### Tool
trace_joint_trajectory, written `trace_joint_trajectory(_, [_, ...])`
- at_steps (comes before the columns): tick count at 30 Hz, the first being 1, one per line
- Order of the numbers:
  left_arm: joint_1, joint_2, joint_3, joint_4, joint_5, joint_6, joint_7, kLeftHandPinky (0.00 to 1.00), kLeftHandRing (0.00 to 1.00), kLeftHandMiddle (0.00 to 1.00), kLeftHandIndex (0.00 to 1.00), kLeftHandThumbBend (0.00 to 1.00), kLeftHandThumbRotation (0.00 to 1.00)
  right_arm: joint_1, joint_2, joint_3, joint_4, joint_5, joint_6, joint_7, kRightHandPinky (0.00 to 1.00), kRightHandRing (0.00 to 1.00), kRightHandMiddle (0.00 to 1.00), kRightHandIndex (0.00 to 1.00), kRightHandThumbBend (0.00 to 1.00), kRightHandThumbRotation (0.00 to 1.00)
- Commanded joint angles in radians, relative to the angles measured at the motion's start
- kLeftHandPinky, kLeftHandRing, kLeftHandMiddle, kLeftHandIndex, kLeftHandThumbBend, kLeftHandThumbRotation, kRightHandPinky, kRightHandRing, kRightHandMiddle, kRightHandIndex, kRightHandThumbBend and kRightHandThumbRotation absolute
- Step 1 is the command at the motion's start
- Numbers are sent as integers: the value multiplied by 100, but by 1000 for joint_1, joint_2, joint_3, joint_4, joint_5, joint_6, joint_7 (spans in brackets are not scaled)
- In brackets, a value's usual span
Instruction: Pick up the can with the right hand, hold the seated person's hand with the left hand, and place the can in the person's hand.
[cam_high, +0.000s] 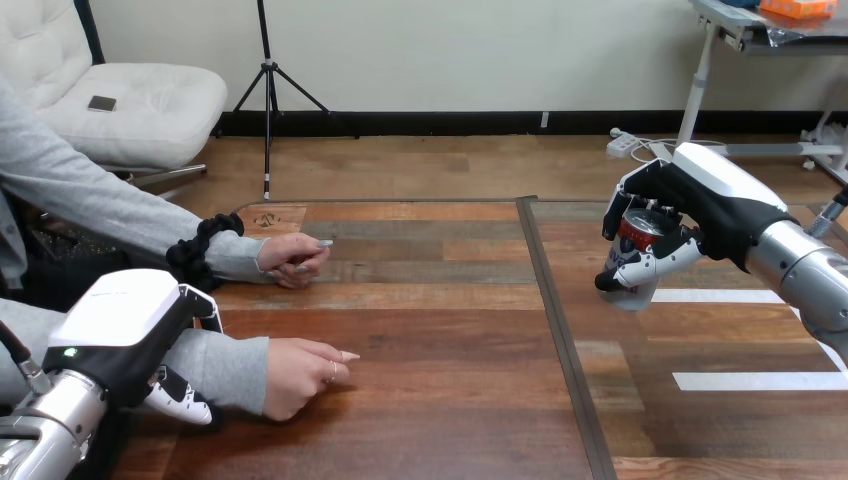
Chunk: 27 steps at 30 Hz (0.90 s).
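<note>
A red can (638, 232) with a silver top is off the table at the right, gripped in my right hand (705, 205), whose fingers and thumb curl round it. My left hand (130, 325) is at the lower left, over the grey sleeve of the person's nearer forearm, just behind the wrist. Whether it grips that forearm cannot be told. The person's nearer hand (300, 375) rests on the table, loosely closed, with its palm down. The person's farther hand (292, 258) lies on the table further back and holds nothing I can make out.
A dark seam (560, 340) runs front to back through the wooden table (440, 330). Two white tape strips (755, 380) lie on the right half, below the held can.
</note>
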Motion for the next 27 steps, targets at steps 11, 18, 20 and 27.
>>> trace_joint_trajectory(11, [-24, 13, 59, -101, -28, -14, 14, 16, 22, 30, 43, 94, 0, -47, -29, -24, -29, 4, 3, -18, 34, 38, 42, 42, 75, 0])
trace_joint_trajectory(18, [-19, 10, 70, -117, -28, -20, 26, 16, 23, 31, 43, 94, 0, -48, -29, -25, -28, 4, 5, -14, 35, 38, 42, 43, 75, 0])
trace_joint_trajectory(20, [-18, 9, 73, -124, -33, -16, 17, 18, 25, 33, 43, 93, 0, -48, -29, -25, -27, 5, 3, -14, 34, 38, 42, 43, 75, 0])
trace_joint_trajectory(27, [-16, 8, 83, -150, -38, -2, 3, 20, 27, 36, 43, 90, 0, -48, -29, -23, -28, 2, 7, -16, 34, 38, 42, 43, 75, 0])
